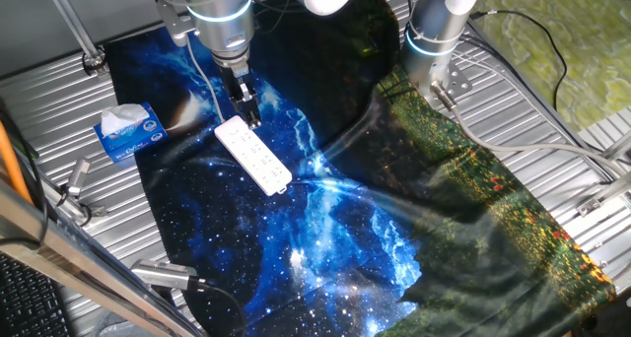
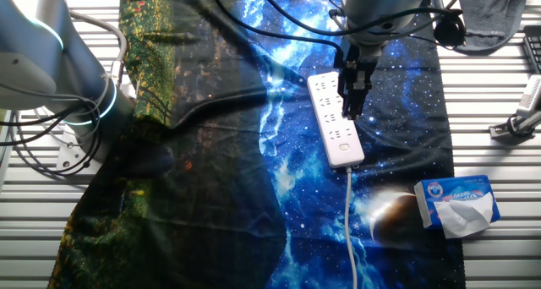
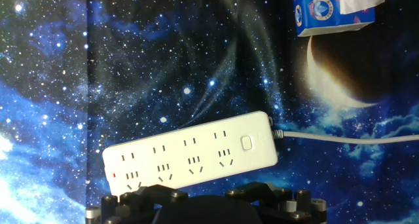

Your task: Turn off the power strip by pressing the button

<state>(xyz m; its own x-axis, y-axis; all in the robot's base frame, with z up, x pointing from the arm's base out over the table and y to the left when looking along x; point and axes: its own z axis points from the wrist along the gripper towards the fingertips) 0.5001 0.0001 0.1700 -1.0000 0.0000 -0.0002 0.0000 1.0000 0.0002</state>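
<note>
The power strip (image 1: 254,156) is a long white bar lying on the starry blue cloth. It also shows in the other fixed view (image 2: 336,120) and in the hand view (image 3: 190,155). Its square white button (image 3: 247,143) sits at the cord end, and a small red light (image 3: 114,175) glows at the opposite end. The white cord (image 2: 349,230) runs off from the button end. My gripper (image 1: 250,118) points down well above the strip's middle. Only the gripper's dark body (image 3: 203,204) shows in the hand view, so the fingertips' state is hidden.
A blue-and-white tissue box (image 1: 128,132) lies beside the cloth near the strip's cord end (image 2: 456,203). A second arm's base (image 1: 434,32) stands at the cloth's far side. Black cables (image 2: 254,19) cross the cloth. Metal clamps (image 1: 74,189) sit on the ribbed table.
</note>
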